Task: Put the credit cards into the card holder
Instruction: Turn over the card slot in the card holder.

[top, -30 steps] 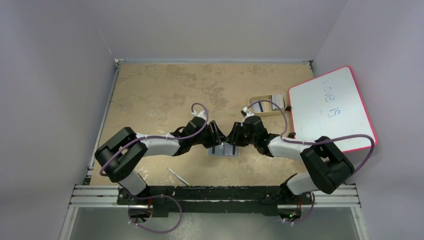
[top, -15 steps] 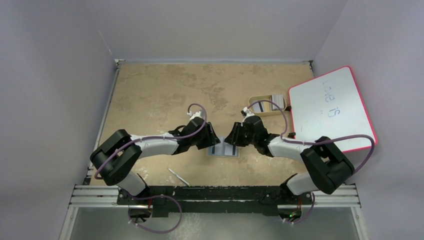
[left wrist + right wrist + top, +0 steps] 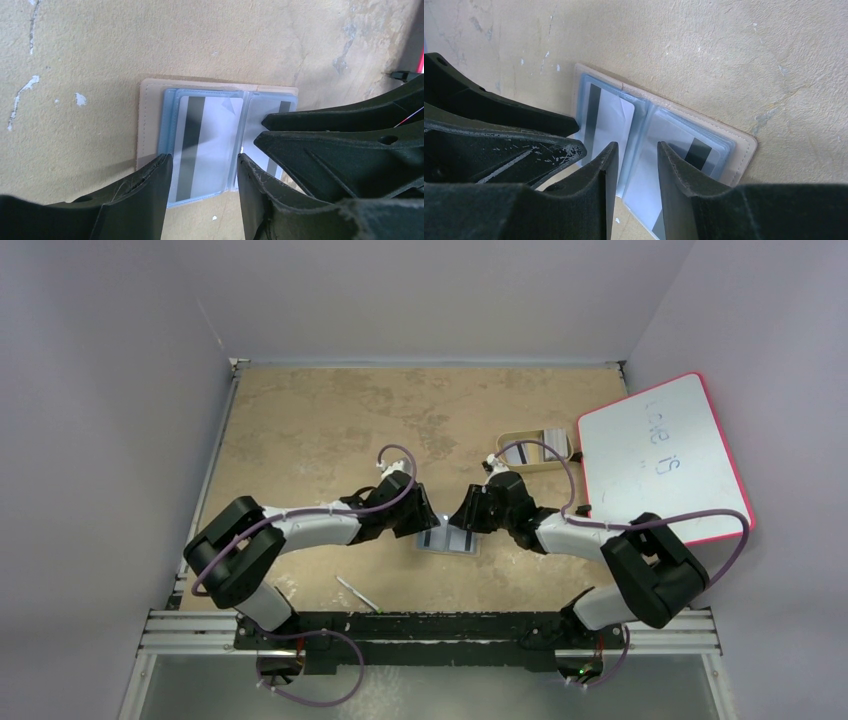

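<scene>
The tan card holder [image 3: 449, 540] lies open and flat on the table between both grippers. In the left wrist view its blue-grey left pocket holds a pale credit card [image 3: 212, 135] with a dark stripe. My left gripper [image 3: 202, 167] hovers open over that page's near edge, nothing between its fingers. In the right wrist view a second card [image 3: 676, 157] sits in the right page. My right gripper [image 3: 638, 150] stands open, narrowly, over the fold of the holder [image 3: 744, 145]. The two grippers' fingertips almost meet.
A beige tray [image 3: 520, 437] with a striped card [image 3: 553, 439] in it stands behind the right arm. A pink-edged whiteboard [image 3: 660, 455] leans at the right. A thin pen-like stick [image 3: 357, 593] lies near the front edge.
My left gripper has drawn back slightly to the left, away from the right gripper. The right gripper and the card holder have hardly moved.
</scene>
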Tool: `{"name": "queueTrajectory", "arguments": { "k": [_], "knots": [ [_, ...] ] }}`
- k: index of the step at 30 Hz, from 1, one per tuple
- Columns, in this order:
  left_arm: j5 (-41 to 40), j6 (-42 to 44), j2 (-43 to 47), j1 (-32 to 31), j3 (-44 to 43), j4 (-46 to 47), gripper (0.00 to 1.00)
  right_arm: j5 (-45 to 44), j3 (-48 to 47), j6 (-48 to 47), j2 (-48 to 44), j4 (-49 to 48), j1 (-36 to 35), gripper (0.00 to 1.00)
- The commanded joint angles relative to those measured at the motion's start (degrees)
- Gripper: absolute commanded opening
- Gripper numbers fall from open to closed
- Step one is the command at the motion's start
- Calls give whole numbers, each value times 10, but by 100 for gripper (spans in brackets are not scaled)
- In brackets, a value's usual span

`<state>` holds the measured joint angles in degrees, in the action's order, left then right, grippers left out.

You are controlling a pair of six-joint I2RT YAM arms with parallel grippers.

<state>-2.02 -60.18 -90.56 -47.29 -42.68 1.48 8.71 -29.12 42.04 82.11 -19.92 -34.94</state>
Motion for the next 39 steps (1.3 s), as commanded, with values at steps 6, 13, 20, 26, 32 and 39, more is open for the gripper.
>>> {"name": "queueTrajectory", "arguments": {
  "k": [6, 13, 20, 26, 32, 39],
  "knots": [
    [-10, 23, 13, 0, -24, -24, 50, 7, 2, -2, 7, 13, -4, 37],
    [15, 13, -14, 0, -10, 19, 50, 6, 3, -2, 8, 10, -3, 35],
    [63, -4, -12, 1, 2, 78, 50, 12, 14, 2, 25, -10, -4, 34],
    [105, -33, -5, 1, 15, 148, 50, 12, 16, 2, 25, -13, -5, 33],
    [103, -42, 20, 1, 19, 156, 49, 12, 18, 2, 19, -12, -5, 33],
    [105, -42, 25, 1, 21, 159, 48, -17, -2, -12, -18, 55, -5, 38]
  ]
}}
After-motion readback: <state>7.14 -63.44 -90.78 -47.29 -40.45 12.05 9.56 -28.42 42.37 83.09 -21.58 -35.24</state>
